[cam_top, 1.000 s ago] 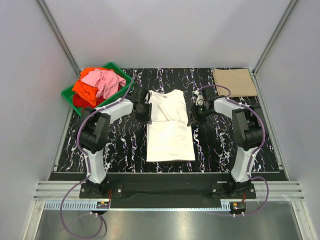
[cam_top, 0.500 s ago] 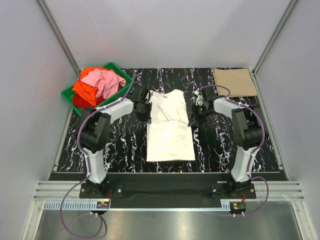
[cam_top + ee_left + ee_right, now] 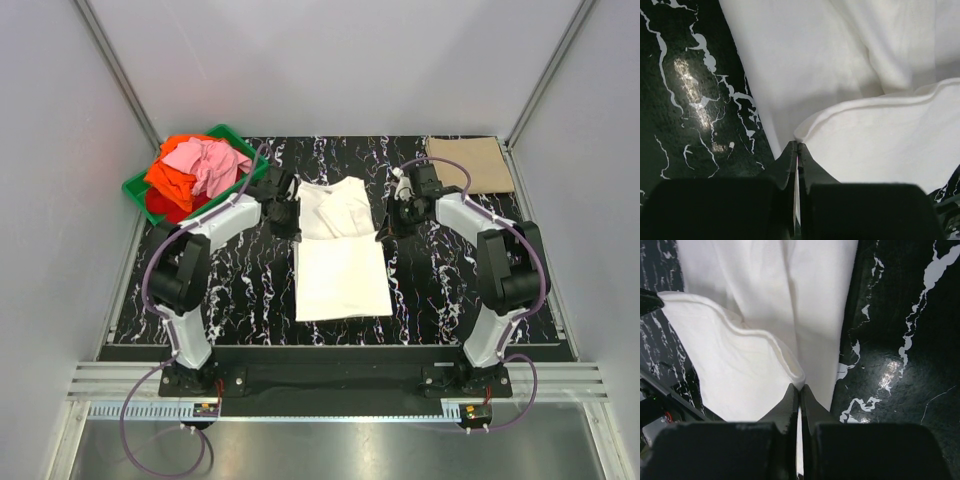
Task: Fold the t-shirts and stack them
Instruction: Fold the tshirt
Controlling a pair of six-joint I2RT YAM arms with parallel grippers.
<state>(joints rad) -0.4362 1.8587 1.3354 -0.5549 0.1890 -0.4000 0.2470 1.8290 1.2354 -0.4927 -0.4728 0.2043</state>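
A white t-shirt [image 3: 340, 262] lies lengthwise in the middle of the black marbled table, its near part folded over and the edge of that fold lifted. My left gripper [image 3: 290, 215] is shut on the left corner of that lifted fold [image 3: 850, 145]. My right gripper [image 3: 388, 222] is shut on its right corner [image 3: 740, 365]. A folded tan t-shirt [image 3: 468, 165] lies flat at the far right. Pink [image 3: 212, 165], orange [image 3: 172, 172] and red [image 3: 160, 203] t-shirts are heaped at the far left.
A green plastic crate [image 3: 238, 145] at the far left holds the heap of coloured shirts. The table top [image 3: 430, 300] is black with white veins. White walls close in the sides and back.
Both grippers have moved up with the shirt's folded edge. The folded near part has come up a little at that edge.
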